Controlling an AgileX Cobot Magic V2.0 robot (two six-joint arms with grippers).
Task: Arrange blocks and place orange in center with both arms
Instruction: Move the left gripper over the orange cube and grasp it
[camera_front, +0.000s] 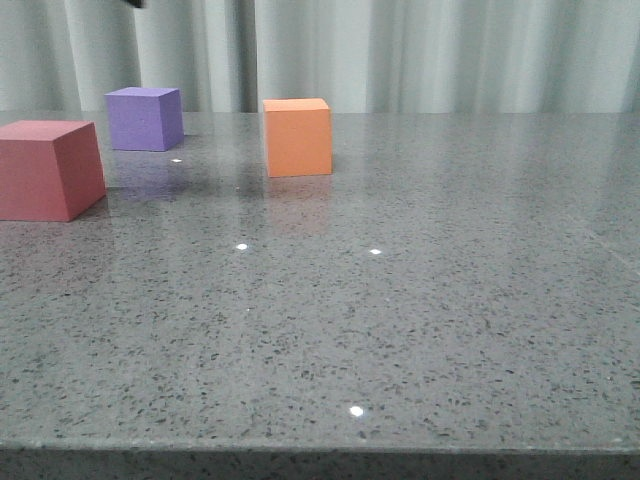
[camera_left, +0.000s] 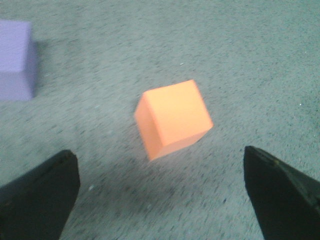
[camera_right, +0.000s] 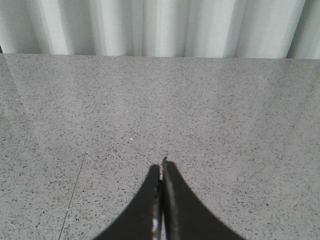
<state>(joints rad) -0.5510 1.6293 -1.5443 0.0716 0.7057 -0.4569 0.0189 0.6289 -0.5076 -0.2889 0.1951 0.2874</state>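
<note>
In the front view the orange cube (camera_front: 297, 137) stands on the grey speckled table (camera_front: 400, 320), far centre-left. The purple cube (camera_front: 145, 118) is further back to its left, and the red cube (camera_front: 48, 168) is nearest, at the left edge. Only a dark tip of my left gripper shows in the front view, at the top edge. In the left wrist view my left gripper (camera_left: 161, 192) is open and empty, above the table; the orange cube (camera_left: 173, 118) lies beyond the gap between the fingers, with the purple cube (camera_left: 16, 59) off to one side. In the right wrist view my right gripper (camera_right: 162, 167) is shut and empty over bare table.
A pale pleated curtain (camera_front: 400, 50) hangs behind the table's far edge. The table's front edge (camera_front: 320, 450) runs along the bottom of the front view. A thin seam line (camera_right: 75, 187) crosses the tabletop in the right wrist view.
</note>
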